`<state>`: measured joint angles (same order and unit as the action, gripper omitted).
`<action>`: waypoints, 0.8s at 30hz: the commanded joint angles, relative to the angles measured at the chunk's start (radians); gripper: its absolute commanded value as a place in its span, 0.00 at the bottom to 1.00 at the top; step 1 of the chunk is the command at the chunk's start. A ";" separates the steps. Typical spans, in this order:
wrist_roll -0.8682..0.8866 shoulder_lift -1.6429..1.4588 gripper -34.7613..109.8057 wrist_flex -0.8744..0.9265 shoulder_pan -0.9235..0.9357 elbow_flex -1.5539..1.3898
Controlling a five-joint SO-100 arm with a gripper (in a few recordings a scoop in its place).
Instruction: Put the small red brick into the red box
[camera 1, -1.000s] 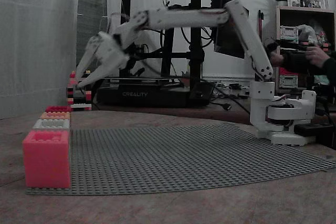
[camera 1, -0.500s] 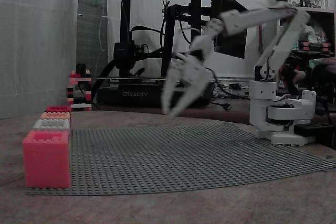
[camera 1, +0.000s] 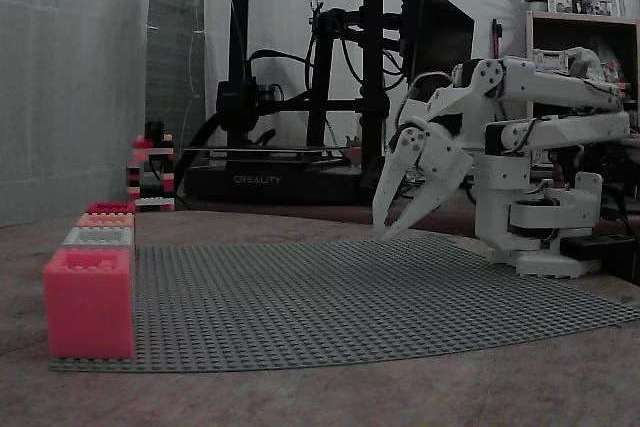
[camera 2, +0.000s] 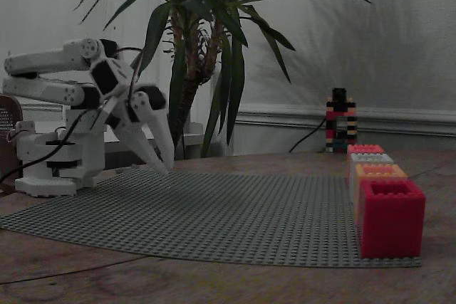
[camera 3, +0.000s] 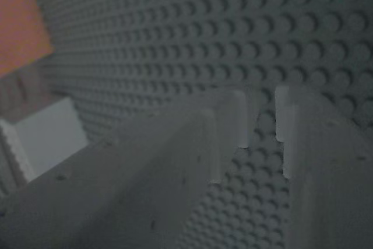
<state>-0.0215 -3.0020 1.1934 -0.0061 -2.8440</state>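
Hovering fingers (camera 1: pixel 385 230) slightly parted over the baseplate (camera 1: pixel 350 297), gripping nothing

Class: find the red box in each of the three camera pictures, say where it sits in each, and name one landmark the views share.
A fixed view: the red box sits at left, on the far left corner of the grey baseplate.
Another fixed view: the red box sits at lower right, on the near right corner.
Wrist view: no red box can be made out.
Shared landmark: the studded grey baseplate.
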 commanded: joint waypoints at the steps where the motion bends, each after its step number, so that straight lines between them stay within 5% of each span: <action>1: -0.002 -0.089 0.24 0.084 -0.023 -0.005; 24: 0.046 -0.218 0.24 0.212 -0.055 -0.017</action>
<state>0.0015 -3.2076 1.3775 -0.0430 -2.8624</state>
